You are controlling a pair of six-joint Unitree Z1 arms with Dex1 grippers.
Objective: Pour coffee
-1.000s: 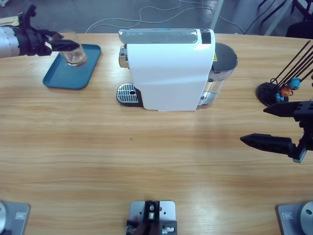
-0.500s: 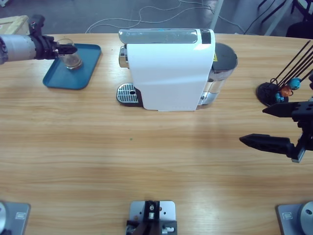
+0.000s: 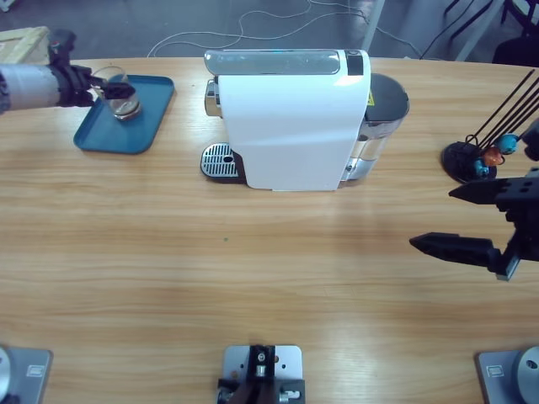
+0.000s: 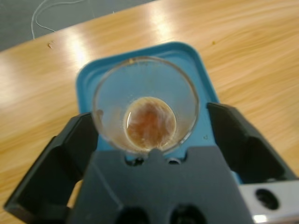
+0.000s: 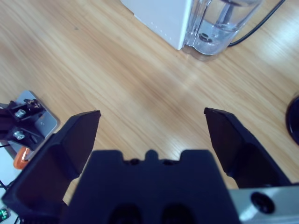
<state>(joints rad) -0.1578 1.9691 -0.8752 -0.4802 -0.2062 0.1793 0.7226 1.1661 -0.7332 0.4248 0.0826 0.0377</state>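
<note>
A small clear glass cup (image 3: pixel 123 95) stands upright on the blue tray (image 3: pixel 99 135) at the far left of the table. A shallow layer of brown coffee (image 4: pixel 149 122) lies in its bottom. My left gripper (image 3: pixel 103 85) comes in from the left edge, open, with a jaw on either side of the cup (image 4: pixel 145 105) and a small gap showing at the right jaw. My right gripper (image 3: pixel 434 217) hangs open over bare wood at the right side, with nothing between its fingers, as the right wrist view (image 5: pixel 152 113) shows.
A white coffee machine (image 3: pixel 290 118) stands at the back middle, its drip grate (image 3: pixel 219 158) facing left and a clear water tank (image 3: pixel 383 109) on its right. A black capsule stand (image 3: pixel 472 156) with coloured capsules is at the far right.
The left gripper brought the cup down onto the tray, let go of it and still has a jaw on either side of it. The right gripper has barely shifted.
</note>
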